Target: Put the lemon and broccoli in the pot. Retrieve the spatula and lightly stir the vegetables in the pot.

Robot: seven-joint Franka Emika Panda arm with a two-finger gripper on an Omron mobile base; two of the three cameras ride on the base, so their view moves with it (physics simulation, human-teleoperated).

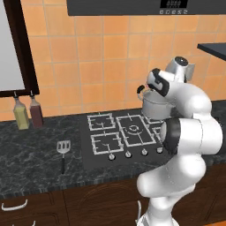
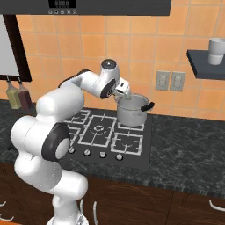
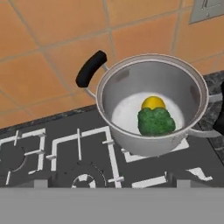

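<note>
Steel pot (image 3: pixel 151 103) — lemon (image 3: pixel 153 103), broccoli (image 3: pixel 156 121) inside, touching, below raised fingers (image 2: pixel 124 89)

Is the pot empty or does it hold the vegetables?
Not empty: the pot holds the lemon and broccoli side by side on its bottom.

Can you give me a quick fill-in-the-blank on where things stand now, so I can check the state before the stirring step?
1. The lemon and the broccoli both lie inside the ____.
2. The spatula lies on the dark counter, to the ____ of the cooktop in the left base view.
3. The pot stands on the ____.
4. Beside the lemon, the broccoli is the ____ coloured one.

Missing words: pot; left; cooktop; green
</note>
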